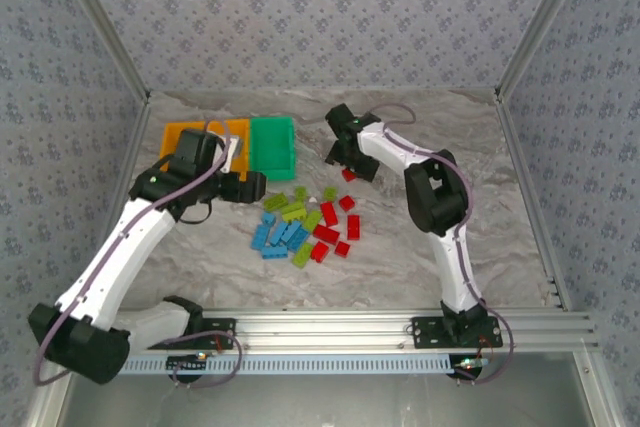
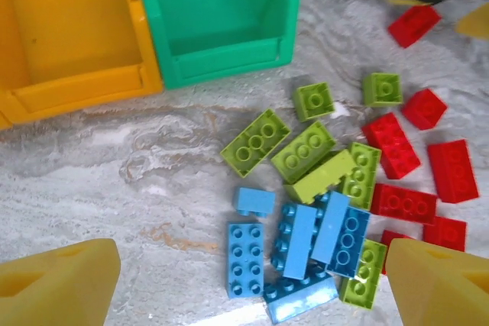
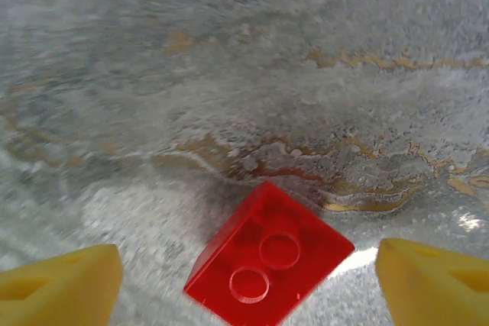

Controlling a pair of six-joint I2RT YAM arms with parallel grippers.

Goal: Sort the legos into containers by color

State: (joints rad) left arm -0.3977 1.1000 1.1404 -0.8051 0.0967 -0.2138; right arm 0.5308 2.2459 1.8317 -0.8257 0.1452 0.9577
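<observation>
A single red brick (image 3: 267,261) lies on the marbled tabletop (image 3: 229,74) between the fingers of the right tool (image 3: 246,284). The fingers stand apart on either side without touching it, so nothing is gripped. The heap of bricks (image 1: 305,222), with blue, lime and red jumbled together, lies left of and nearer than that tool. It sits under the left tool (image 2: 248,286), which gapes wide and empty above the blue ones (image 2: 306,242). Just beyond the left tool a green bin (image 2: 221,13) and an orange bin (image 2: 69,36) stand side by side. The left arm (image 1: 130,237) slants forward with its wrist turned inward. The right arm (image 1: 440,197) rises, bends at the elbow and reaches left.
</observation>
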